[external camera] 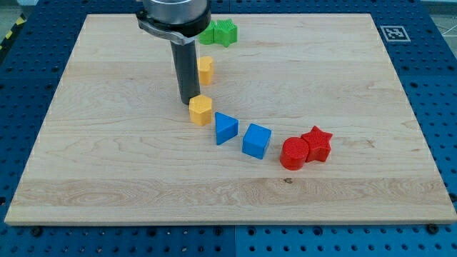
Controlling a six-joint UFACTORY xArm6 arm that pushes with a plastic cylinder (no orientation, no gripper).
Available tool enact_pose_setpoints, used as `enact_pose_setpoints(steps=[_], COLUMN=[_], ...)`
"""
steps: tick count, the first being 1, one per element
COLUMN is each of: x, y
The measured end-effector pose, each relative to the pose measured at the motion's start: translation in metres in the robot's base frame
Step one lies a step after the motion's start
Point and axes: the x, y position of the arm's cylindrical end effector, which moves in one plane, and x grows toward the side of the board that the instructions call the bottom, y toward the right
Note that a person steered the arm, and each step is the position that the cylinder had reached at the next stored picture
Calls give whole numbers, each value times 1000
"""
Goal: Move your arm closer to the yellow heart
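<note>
**A:** What does the surface look like?

**B:** A pale wooden worktop (107, 164) fills most of the frame, lying on a blue perforated base (435, 64). A black-and-white marker tag (394, 33) sits at the worktop's upper right corner, and a strip of yellow-black tape (10, 36) shows at the far upper left.

**A:** And the arm?

**B:** It comes down from the top centre as a dark rod. My tip (190, 104) rests just upper left of a yellow block (201, 109) with a faceted shape, touching it or nearly so. There are no fingers on this rig, so nothing spread or pinched to report.

**A:** Where is the yellow heart?

**B:** The other yellow block (206, 69) stands just right of the rod, higher in the frame; whether it is the heart I cannot tell, since the rod covers its left edge.

**A:** What else is around?

**B:** A green star (221, 32) near the top, clear of the arm. A blue triangle (226, 128) and a blue cube (256, 140) trail toward the lower right, then a red cylinder (293, 153) touching a red star (317, 143).
</note>
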Motion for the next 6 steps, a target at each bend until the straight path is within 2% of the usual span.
enact_pose_setpoints(steps=[1, 2, 3, 4, 6], x=[-9, -42, -82, -100, -98], y=[-9, -44, -44, -24, 53])
